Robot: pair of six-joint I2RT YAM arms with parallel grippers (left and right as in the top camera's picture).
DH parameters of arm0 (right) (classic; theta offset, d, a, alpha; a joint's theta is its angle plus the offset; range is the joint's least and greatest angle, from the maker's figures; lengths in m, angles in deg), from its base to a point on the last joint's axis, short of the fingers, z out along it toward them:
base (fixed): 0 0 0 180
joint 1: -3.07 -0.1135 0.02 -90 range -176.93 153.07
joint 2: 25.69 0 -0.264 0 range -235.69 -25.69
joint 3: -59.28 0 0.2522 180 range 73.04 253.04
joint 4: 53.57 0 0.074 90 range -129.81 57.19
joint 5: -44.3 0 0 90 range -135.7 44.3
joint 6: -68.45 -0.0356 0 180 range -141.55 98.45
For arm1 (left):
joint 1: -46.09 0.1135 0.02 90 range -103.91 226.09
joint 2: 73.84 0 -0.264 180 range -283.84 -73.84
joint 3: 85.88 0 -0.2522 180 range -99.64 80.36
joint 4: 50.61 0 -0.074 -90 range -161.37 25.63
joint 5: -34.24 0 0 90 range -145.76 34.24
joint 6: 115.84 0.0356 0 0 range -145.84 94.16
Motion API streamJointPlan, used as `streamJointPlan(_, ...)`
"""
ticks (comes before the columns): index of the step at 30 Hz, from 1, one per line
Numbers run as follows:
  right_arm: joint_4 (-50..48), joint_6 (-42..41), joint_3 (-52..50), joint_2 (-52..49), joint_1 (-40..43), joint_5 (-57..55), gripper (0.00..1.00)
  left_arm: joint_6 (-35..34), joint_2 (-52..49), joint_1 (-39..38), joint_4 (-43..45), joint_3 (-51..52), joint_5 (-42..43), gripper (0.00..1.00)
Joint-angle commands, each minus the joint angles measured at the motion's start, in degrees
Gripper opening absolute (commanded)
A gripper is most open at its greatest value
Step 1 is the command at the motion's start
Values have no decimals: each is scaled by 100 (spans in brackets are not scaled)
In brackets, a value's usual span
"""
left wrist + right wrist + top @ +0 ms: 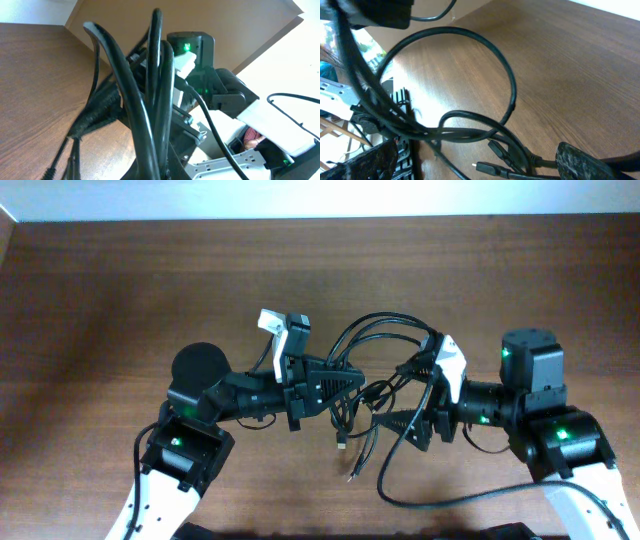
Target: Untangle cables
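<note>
Left gripper (348, 383) clenched on the cables (380, 325), bunched at the middle of the table (100, 300) between it and the wide-spread, empty right gripper (405, 395); likely light, limp and springy, best pinched on a loose strand near a plug.

Right wrist camera, my reading: right gripper (472, 162) fingers (580, 160) stand wide apart. Black cables (512, 90) form one large loop above the wooden table (580, 55). Several strands bunch together low centre, running between the fingers. A silver-tipped plug (489, 169) lies there.
</note>
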Motion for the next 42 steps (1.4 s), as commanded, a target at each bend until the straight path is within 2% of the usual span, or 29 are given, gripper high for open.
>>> streamJointPlan(1, -120, 79, 28, -177, -7, 96, 99, 70, 13, -13, 61, -74, 186, 0)
streamJointPlan(5, -170, 79, 28, -737, -11, 330, 99, 70, 13, -13, 208, -74, 144, 0)
streamJointPlan(10, -181, 225, 28, -859, -11, 575, 100, 68, 13, -13, 492, -74, 9, 0)
streamJointPlan(12, -181, 227, 28, -859, -11, 675, 88, 70, 13, -13, 525, -74, -413, 0)
streamJointPlan(14, -181, 225, 28, -859, -11, 675, 70, 72, 13, -7, 503, -74, -533, 0)
streamJointPlan(16, -177, 221, 28, -848, -11, 752, 17, 72, 13, -7, -63, -74, -1187, 0)
streamJointPlan(17, -179, 223, 28, -837, -7, 994, 4, 70, 13, -7, -610, -74, -1792, 0)
streamJointPlan(20, -188, 216, 31, -748, -7, 1550, 4, -127, 13, -9, -1445, -74, -2573, 0)
streamJointPlan(22, -317, 133, 31, -632, -7, 1725, 4, -164, 13, -13, -1497, -74, -2538, 0)
streamJointPlan(25, -1679, -1241, 31, -566, -4, 1670, 4, -190, 13, -13, -1576, -74, -2214, 0)
streamJointPlan(27, -2240, -2184, 31, -551, -2, 1093, 4, -188, 13, -13, -1777, -74, -2216, 0)
streamJointPlan(28, -2234, -2492, 31, -522, 35, 699, 4, -190, 13, -7, -1770, -74, -2221, 0)
streamJointPlan(31, -2201, -3077, 31, -363, 640, 643, 4, -199, 37, 275, -1770, -74, -2275, 0)
streamJointPlan(34, -1462, -3077, 31, -317, 1220, 636, 4, -496, 256, 745, -1613, -74, -2124, 0)
streamJointPlan(35, -1281, -3080, 28, -317, 1281, 616, 11, -494, 337, 793, -1482, -74, -1965, 0)
streamJointPlan(36, -1220, -3084, 28, -317, 1281, 531, 45, -494, 391, 793, -1443, -74, -1910, 0)
streamJointPlan(37, -1141, -3082, 28, -315, 1276, 518, 68, -494, 409, 791, -1447, -74, -1906, 0)
streamJointPlan(38, -1062, -3082, 28, -315, 1276, 516, 71, -494, 407, 791, -1447, -74, -1908, 0)
streamJointPlan(42, -850, -3080, 28, -315, 1145, 531, 71, -763, 407, 793, -1434, -74, -2074, 0)
